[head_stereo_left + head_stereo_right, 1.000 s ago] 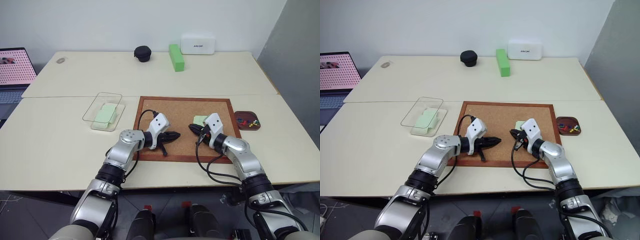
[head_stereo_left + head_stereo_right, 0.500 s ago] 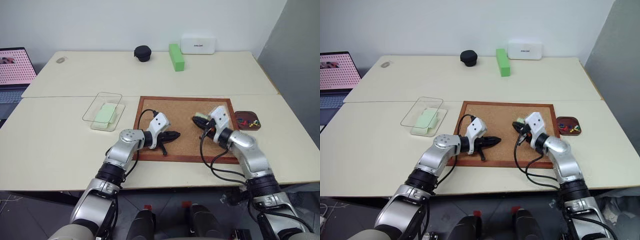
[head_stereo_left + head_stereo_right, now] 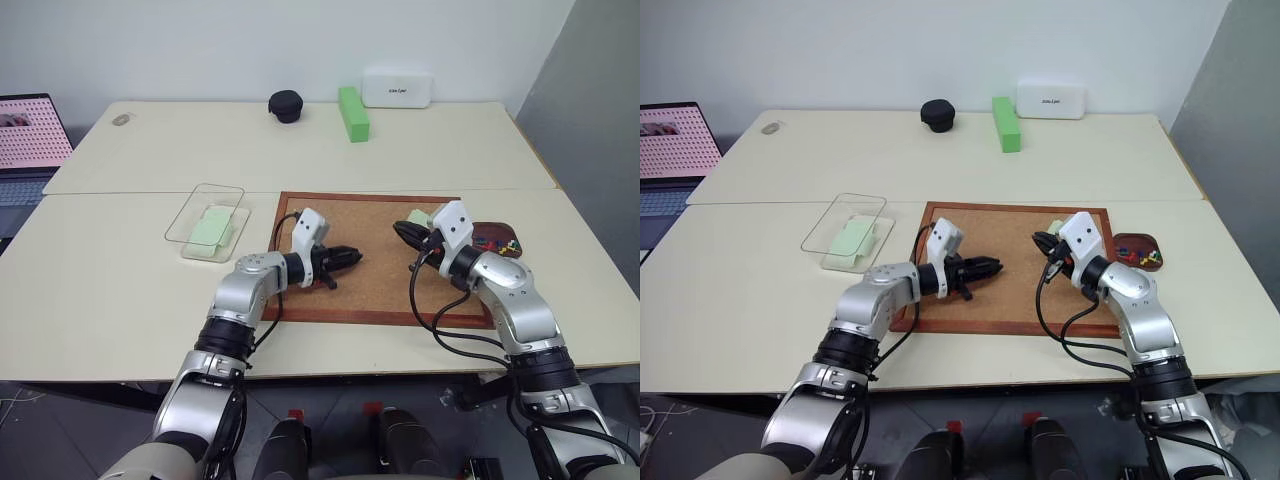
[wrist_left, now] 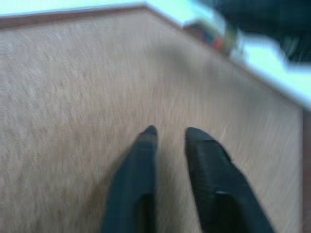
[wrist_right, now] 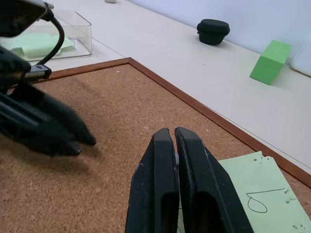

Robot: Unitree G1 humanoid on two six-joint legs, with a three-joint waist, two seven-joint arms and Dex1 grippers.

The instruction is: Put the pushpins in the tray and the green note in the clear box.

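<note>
My right gripper [image 3: 402, 231] has risen off the cork board [image 3: 365, 215] and my left gripper [image 3: 352, 257] has lifted too. The right fingers are pressed together, holding the green note; the left ones stand slightly parted, holding nothing. The pale mint-green paper note [image 5: 252, 191] is held up above the board near its far right corner, beside the reddish-brown tray [image 3: 497, 230] with coloured pushpins [image 3: 493, 242]. The transparent plastic box [image 3: 206, 221] sits left of the board

A speckled tan cork board [image 3: 370, 258] is framed in reddish-brown wood. Pale mint green is seen on the green note [image 5: 255, 199], marked with a dark pen loop. Red, yellow and green pushpins [image 3: 497, 243] are held in the dark reddish-brown tray [image 3: 497, 232].
</note>
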